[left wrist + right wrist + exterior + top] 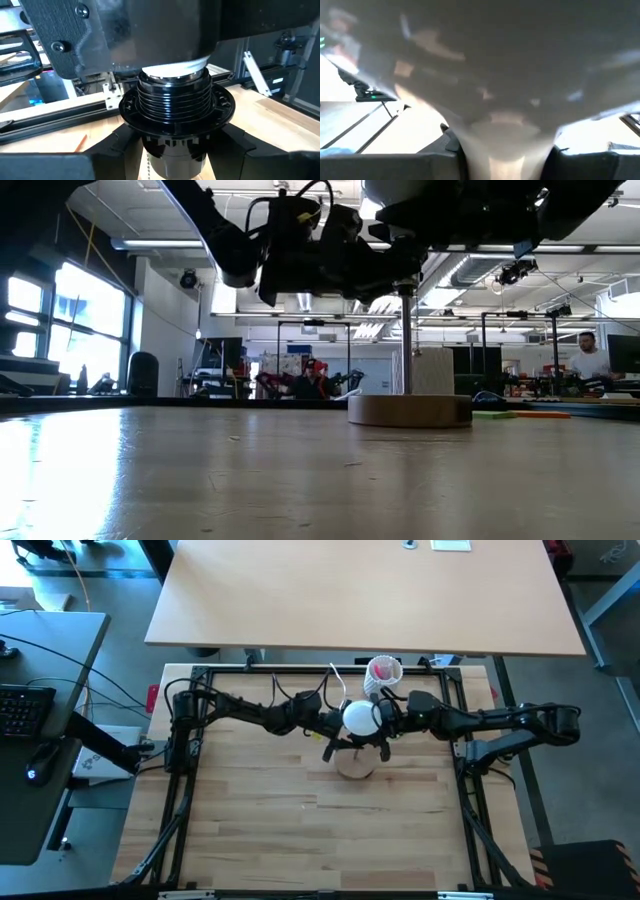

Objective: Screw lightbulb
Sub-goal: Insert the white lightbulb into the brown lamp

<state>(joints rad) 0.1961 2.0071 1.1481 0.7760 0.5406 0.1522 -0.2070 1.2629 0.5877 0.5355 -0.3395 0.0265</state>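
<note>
The white lightbulb (360,718) stands upright over a black threaded socket (172,102), its silvery base (175,77) in the socket's mouth. The socket sits on a thin post (406,340) above a round wooden disc stand (410,410). My right gripper (384,720) reaches in level from the table's right, shut on the bulb's neck. My left gripper (174,160) reaches in level from the left, lower down, its fingers on both sides of the socket's lower barrel. My left gripper has the socket's lower barrel (172,157), below the flange, between its two fingers (117,150). The fingers come level from the table's left. The socket stays upright on its post. My right gripper pinches the bulb (505,145) between its two fingers, level from the table's right. The globe fills its wrist view and hides the contact. The bulb is upright, its base in the socket's mouth.
A white perforated cup (383,672) with pink contents stands just beyond the bulb near the table's far edge. A black frame rail (320,670) runs round the wooden table (300,830), whose near half is bare board. A person (590,360) stands far off in the room.
</note>
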